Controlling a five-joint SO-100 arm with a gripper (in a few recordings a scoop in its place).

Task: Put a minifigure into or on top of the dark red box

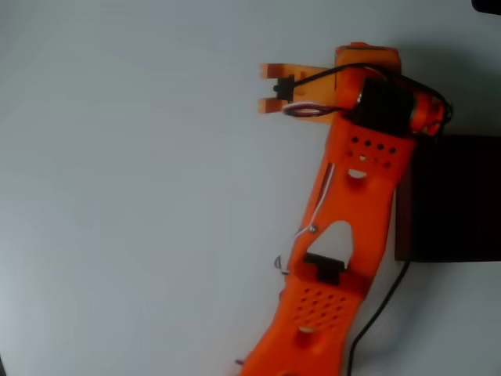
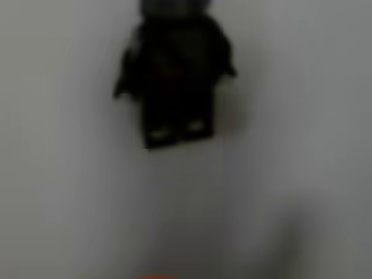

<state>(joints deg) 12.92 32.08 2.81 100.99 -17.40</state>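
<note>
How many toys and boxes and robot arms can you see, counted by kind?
Minifigure: 1, dark, lying on the table, blurry in the wrist view
Dark red box: 1, partly behind the arm
Orange robot arm: 1, with its gripper
Total: 3

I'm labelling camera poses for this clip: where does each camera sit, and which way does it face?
Overhead view: above, facing down on the pale table; shows the orange arm, its pincer, the dark red rectangular box.
Wrist view: on the arm, facing the table near the blurred tiny dark minifigure; an orange sliver at the bottom edge.
Shared: the table.
</note>
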